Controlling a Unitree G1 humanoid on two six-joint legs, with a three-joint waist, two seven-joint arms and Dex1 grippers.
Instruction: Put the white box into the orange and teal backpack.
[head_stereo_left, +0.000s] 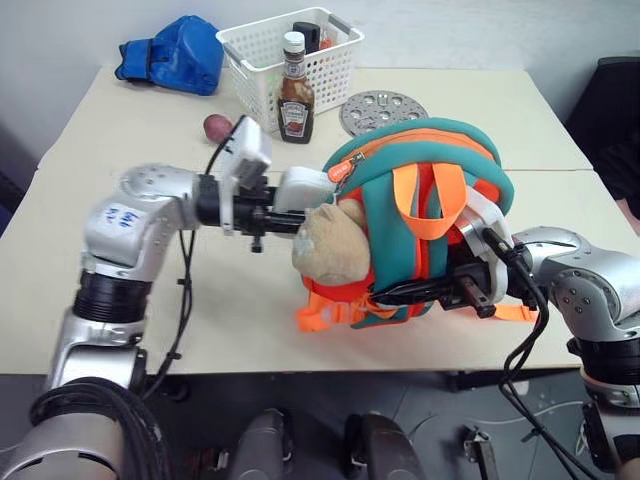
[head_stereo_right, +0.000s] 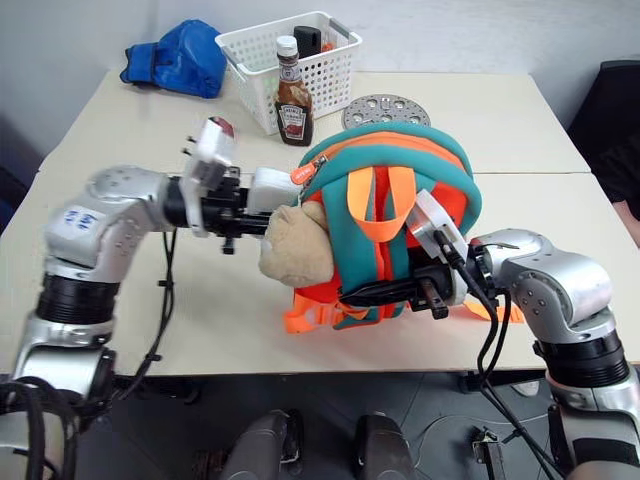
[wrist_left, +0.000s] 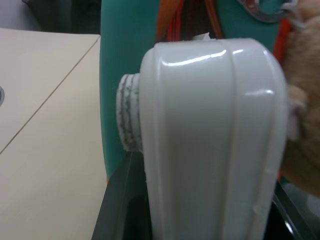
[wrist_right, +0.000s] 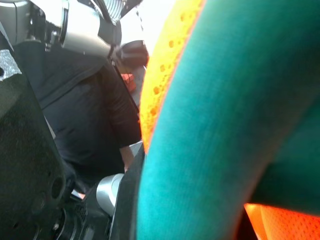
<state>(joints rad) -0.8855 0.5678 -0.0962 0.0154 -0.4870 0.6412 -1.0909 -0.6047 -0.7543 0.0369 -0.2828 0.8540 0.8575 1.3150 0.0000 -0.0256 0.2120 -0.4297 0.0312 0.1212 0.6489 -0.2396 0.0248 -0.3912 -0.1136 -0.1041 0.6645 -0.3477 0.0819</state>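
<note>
Both grippers are closed on task items over the tan table (head_stereo_left: 120, 330): the left gripper (head_stereo_left: 290, 205) is clamped on one end of the white box (head_stereo_left: 302, 188), holding it level with its free end touching the teal edge of the backpack (head_stereo_left: 430, 160) by the zipper, just above the tan plush toy (head_stereo_left: 330, 245). The right gripper (head_stereo_left: 425, 292) is pinched on the backpack's lower part, propping it upright near the table's front edge. Behind stand a ketchup bottle (head_stereo_left: 295, 92), a white basket (head_stereo_left: 340, 60), a blue bundle (head_stereo_left: 180, 55) and a grey perforated disc (head_stereo_left: 375, 108).
</note>
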